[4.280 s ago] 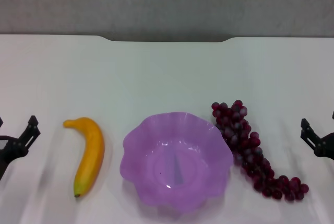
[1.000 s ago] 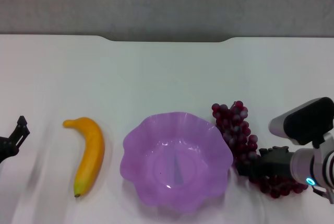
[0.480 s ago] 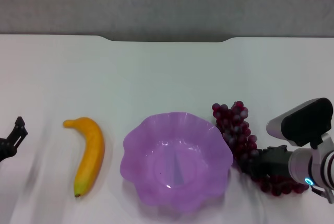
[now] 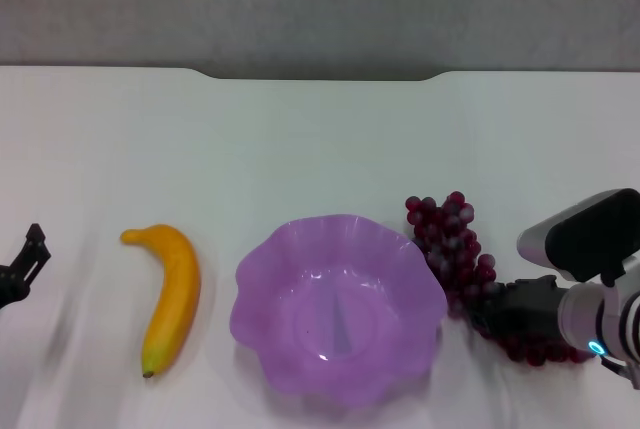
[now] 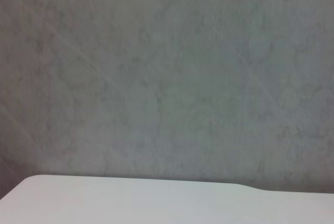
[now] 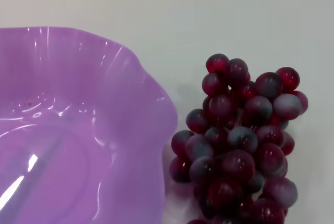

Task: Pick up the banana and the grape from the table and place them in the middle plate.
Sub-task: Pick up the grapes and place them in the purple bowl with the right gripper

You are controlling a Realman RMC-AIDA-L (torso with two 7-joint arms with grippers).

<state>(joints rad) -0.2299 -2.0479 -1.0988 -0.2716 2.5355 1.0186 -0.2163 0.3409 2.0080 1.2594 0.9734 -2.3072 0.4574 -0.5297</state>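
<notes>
Purple translucent plastic forms the middle plate (image 4: 338,311), a bowl-like dish with a wavy scalloped rim, which is set near the middle of the near edge of the plain white table (image 4: 300,139). A long bunch of small round dark red-purple grapes, the grape (image 4: 455,244), is laid just beside the dish toward the right edge, its far end seen close to the rim in the right wrist view (image 6: 242,140). The near end of the bunch is covered by the right gripper (image 4: 505,314), which is lowered onto it from the right edge; whether its fingers are spread or closed cannot be told. A curved yellow-orange banana (image 4: 170,296) is laid flat toward the left edge, apart from the dish. The left gripper (image 4: 22,267) is parked at the left edge, its fingers open.
</notes>
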